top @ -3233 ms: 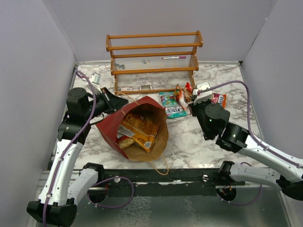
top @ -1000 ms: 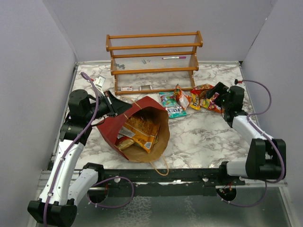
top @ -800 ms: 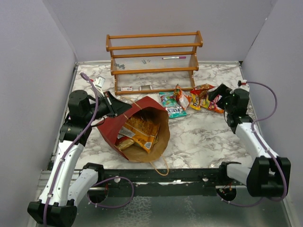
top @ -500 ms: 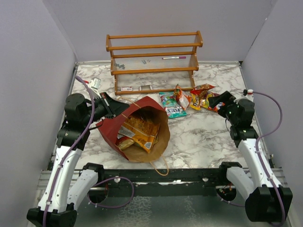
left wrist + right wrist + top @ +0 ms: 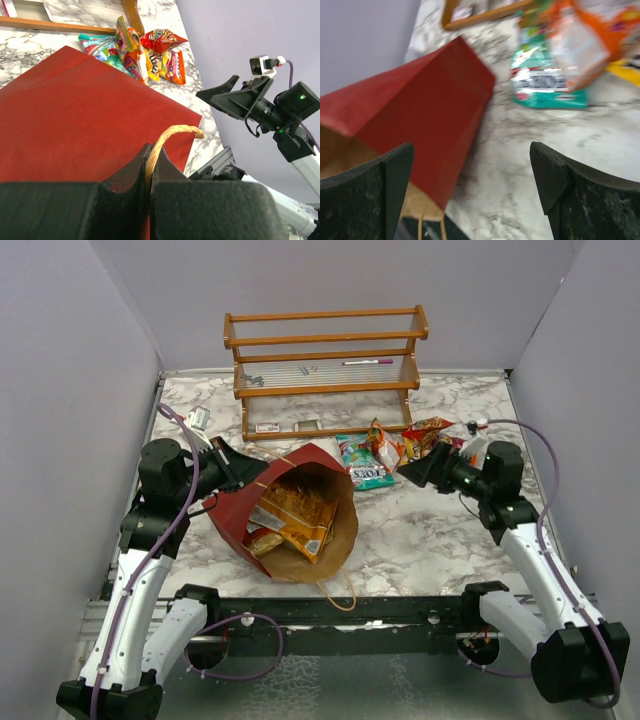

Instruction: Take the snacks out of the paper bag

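Mostly flat, crinkly snacks; paper bag matte red, kraft-lined.

Tabletop: white marble pattern with grey veining, evenly lit. Walls: plain lavender panels on 3 sides. Wooden rack: orange-brown, railed shelves, standing at the table's far edge near the back wall.

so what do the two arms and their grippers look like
The left arm and right arm have white link shells, black joints and black bases. A purple cable loops along each. The left gripper and right gripper have matte black wedge-shaped fingers; a white camera block tops the right wrist.
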Motion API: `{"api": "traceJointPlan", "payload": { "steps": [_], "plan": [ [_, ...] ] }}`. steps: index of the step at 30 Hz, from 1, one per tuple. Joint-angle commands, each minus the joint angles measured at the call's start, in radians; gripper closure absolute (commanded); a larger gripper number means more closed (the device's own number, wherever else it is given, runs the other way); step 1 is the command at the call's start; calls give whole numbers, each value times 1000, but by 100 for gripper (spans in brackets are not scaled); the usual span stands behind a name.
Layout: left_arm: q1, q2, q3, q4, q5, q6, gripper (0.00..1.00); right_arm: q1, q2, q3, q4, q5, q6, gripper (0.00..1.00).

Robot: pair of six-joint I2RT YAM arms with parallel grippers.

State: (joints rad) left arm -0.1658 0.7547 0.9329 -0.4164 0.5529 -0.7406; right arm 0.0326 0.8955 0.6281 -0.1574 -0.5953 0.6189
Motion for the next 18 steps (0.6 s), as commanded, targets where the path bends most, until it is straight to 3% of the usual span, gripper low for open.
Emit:
{"api": "traceJointPlan", "payload": {
  "steps": [1,8,18],
  "plan": [
    [3,2,15,-7,-33,22,100,255,44,121,-15,64,-9,1],
    [2,37,44,-29,-36,37,100,548,69,223,-45,161,23,1],
    [2,52,53,-27,-28,26,100,980,48,186,56,465,-315,1]
  ]
}}
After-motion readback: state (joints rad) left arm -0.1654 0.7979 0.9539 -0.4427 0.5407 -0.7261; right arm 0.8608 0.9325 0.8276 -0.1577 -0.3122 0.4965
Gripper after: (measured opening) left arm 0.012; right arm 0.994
